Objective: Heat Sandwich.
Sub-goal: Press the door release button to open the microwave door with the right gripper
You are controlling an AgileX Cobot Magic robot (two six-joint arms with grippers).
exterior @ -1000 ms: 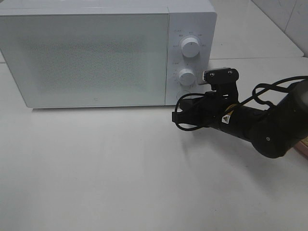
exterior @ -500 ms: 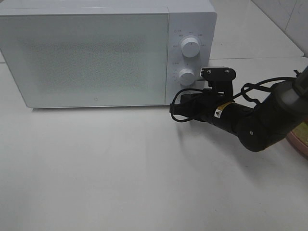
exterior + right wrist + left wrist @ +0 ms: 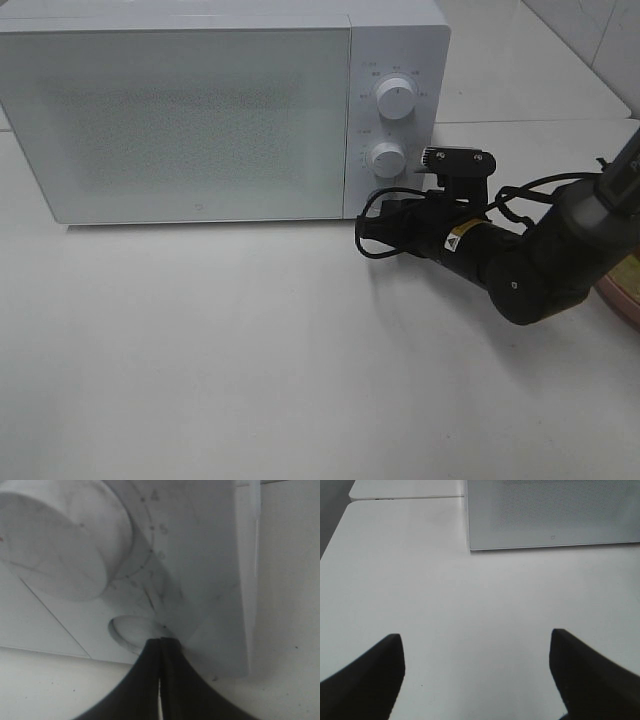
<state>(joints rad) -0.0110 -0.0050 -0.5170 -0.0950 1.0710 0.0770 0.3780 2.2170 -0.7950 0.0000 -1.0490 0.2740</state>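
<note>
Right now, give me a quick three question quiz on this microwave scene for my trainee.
1. Which microwave control are the right arm's shut jaws nearest? A upper knob, B lower knob, C round button below them.
2. True or false: the microwave door stands open.
3. Fill in: the left arm's jaws are ____.
Key: 1 C; 2 false; 3 open.

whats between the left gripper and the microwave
Nothing but bare white table. In the left wrist view that stretch runs uninterrupted from the open left gripper to the microwave.
</note>
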